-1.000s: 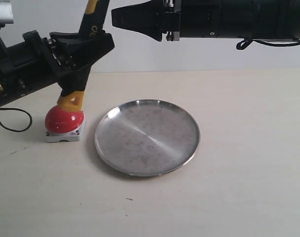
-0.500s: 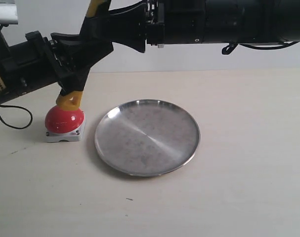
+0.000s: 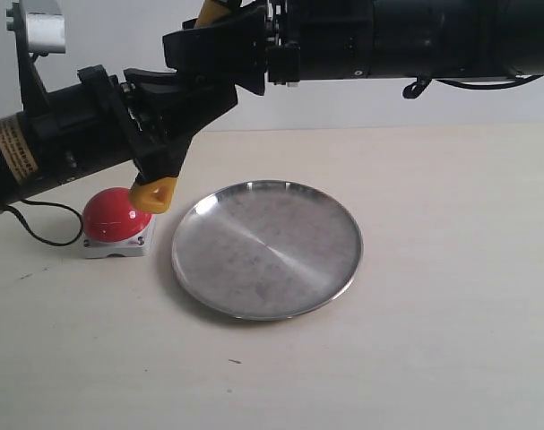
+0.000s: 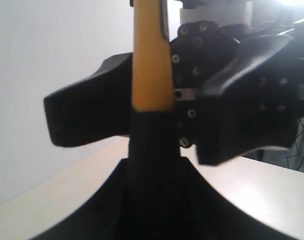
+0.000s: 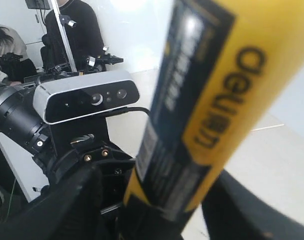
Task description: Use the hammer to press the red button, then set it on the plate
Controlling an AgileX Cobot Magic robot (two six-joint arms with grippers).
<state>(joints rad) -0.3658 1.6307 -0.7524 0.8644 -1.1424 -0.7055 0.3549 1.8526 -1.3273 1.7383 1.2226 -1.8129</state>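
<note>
Lifted clear of the glossy red dome button [image 3: 110, 213] now: black-and-yellow claw hammer [image 3: 155, 193], clamped in the left gripper [image 3: 175, 143]. Meanwhile the right gripper [image 3: 195, 49] slid in, jaws wide around the handle. Botch this handover and it drops short of the round silver metal plate [image 3: 267, 255].

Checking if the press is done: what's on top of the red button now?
The hammer's yellow loop hangs by the red button's upper right edge, in the left gripper; contact is unclear. The left arm leaves the dome's very top in view.
</note>
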